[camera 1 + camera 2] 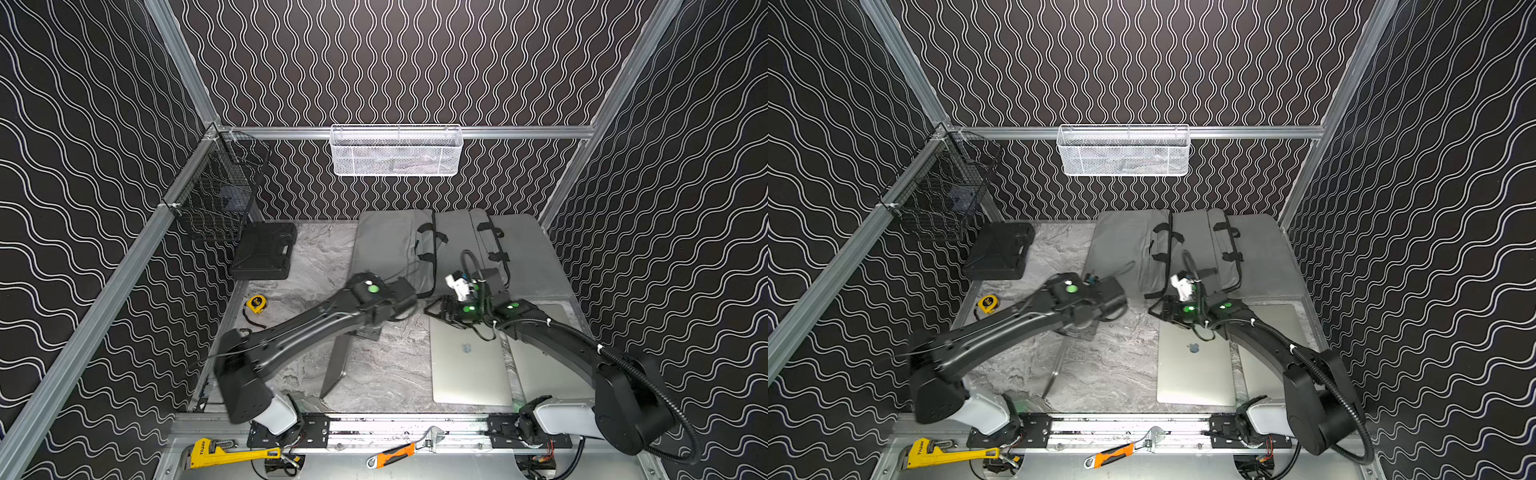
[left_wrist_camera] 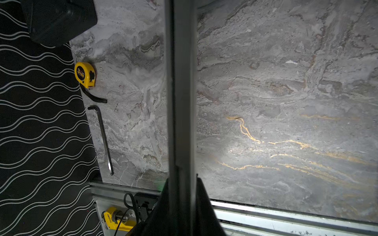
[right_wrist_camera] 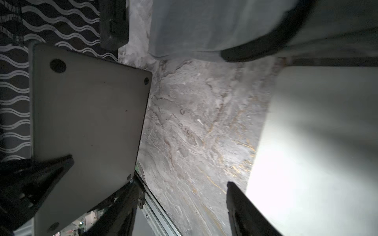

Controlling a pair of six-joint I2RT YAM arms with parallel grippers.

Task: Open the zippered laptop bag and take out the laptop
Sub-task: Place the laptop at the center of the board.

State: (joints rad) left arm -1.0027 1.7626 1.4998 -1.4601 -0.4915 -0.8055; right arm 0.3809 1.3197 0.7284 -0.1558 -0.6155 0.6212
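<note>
The grey laptop bag [image 1: 395, 245] [image 1: 1129, 245] lies unzipped and spread flat at the back of the table, black handles up. My left gripper [image 1: 368, 332] [image 2: 182, 177] is shut on a grey laptop [image 1: 336, 365] [image 2: 181, 92] that it holds on its edge above the marble; its underside with rubber feet shows in the right wrist view [image 3: 88, 122]. A second laptop [image 1: 469, 361] [image 1: 1196, 365] lies flat, logo up. My right gripper [image 1: 436, 309] [image 3: 182, 182] hovers open over the far left corner of that laptop, with only table between its fingers [image 3: 241, 204].
Another flat silver slab [image 1: 544, 365] lies under the right arm. A black case [image 1: 264, 255], yellow tape measure [image 1: 256, 304] and hex key [image 2: 102, 139] sit at the left. Wire baskets [image 1: 216, 195] [image 1: 397, 151] hang on the frame. Wrenches [image 1: 224, 455] [image 1: 399, 451] lie on the front rail.
</note>
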